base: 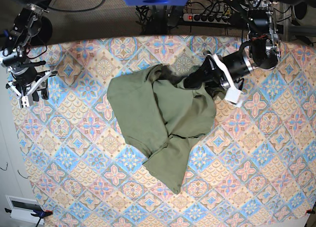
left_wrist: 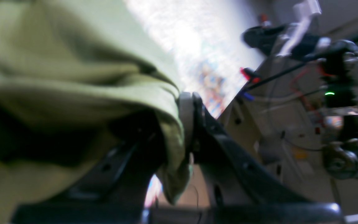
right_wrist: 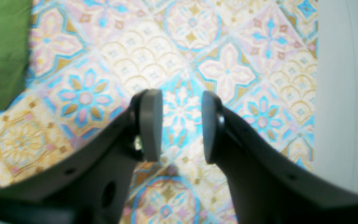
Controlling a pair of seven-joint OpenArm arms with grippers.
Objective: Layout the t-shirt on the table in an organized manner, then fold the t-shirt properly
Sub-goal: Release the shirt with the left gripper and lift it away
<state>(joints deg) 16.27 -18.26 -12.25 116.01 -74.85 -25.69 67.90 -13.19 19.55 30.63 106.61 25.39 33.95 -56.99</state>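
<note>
Lying crumpled in the middle of the base view, the t-shirt [base: 163,123] reads as a light, limp olive cotton knit that will drape and sag wherever it is lifted, neither slippery nor fragile. It bunches into soft ridges near the upper middle and trails a narrow tail toward the lower centre. By judgement, a hem, sleeve edge or shoulder seam gives the surest hold, since a pinch in the loose middle would only gather more folds.

At the far left of the base view, the right gripper [base: 27,91] hangs over the table [base: 256,187], well apart from the garment. Its wrist view shows the jaws standing apart with nothing between the flat grey pads [right_wrist: 151,124], only the glossy tiled cloth of pink, blue and cream beneath.

At the upper right of the shirt, the left gripper [base: 190,81] reaches in from the right edge of the frame. Its wrist view shows the dark jaws closed on a fold of green fabric, which wraps over one finger.
</note>
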